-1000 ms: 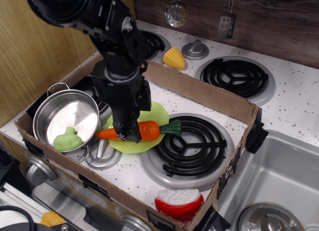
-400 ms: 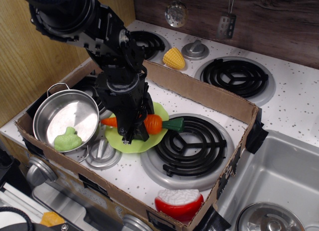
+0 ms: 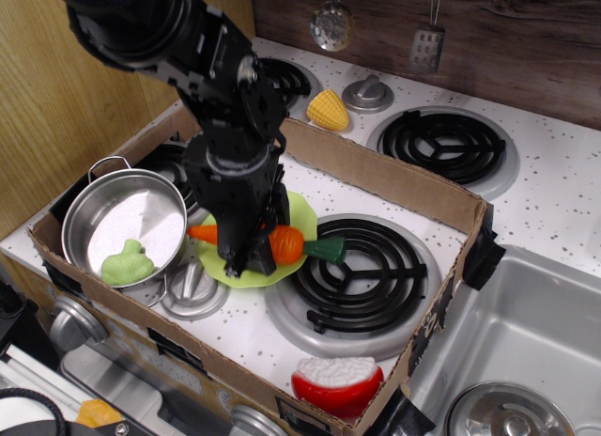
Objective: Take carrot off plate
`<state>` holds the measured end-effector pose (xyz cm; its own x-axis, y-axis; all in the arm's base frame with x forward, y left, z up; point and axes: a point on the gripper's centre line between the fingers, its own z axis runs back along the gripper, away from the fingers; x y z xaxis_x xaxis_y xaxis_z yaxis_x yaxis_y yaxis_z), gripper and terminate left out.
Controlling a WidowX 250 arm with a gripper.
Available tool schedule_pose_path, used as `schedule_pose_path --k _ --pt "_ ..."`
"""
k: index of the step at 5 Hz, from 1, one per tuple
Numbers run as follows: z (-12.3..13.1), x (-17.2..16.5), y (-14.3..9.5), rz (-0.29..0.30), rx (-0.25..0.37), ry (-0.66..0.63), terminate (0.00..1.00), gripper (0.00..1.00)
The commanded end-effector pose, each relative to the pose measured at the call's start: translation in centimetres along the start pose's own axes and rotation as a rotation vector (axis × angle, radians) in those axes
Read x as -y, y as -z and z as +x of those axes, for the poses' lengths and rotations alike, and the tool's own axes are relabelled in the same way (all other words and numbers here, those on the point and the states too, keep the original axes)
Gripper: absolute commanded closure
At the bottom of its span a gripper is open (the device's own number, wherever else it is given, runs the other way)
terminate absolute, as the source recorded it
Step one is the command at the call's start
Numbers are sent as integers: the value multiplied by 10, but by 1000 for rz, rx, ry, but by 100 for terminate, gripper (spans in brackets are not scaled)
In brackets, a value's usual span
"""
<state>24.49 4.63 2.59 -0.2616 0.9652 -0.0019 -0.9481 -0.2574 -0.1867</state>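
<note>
The orange carrot [image 3: 286, 242] with its dark green stem end [image 3: 324, 249] lies across the lime-green plate [image 3: 299, 213], stem pointing right toward the front burner. My black gripper [image 3: 246, 259] comes down from above over the carrot's middle, its fingers closed around the carrot. The orange tip [image 3: 202, 233] sticks out on the left of the gripper. The gripper hides much of the plate and the carrot's middle. I cannot tell whether the carrot is raised off the plate.
A steel pot [image 3: 127, 220] holding a light green toy [image 3: 127, 264] stands left of the plate. A cardboard box wall [image 3: 394, 184] rings the area. A coil burner [image 3: 362, 276] lies to the right. A yellow corn cob [image 3: 327, 109] lies behind the box; a red-and-white toy [image 3: 336, 383] at the front.
The gripper has shifted slightly back and right with the carrot; the carrot has turned a little, its stem now pointing more down-right.
</note>
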Motion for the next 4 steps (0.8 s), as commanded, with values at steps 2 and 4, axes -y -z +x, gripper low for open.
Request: schedule_pose_path --k 2,4 --pt "-10 73 -33 -37 27 185 0 100" --pt "-24 124 -19 -81 15 355 0 100"
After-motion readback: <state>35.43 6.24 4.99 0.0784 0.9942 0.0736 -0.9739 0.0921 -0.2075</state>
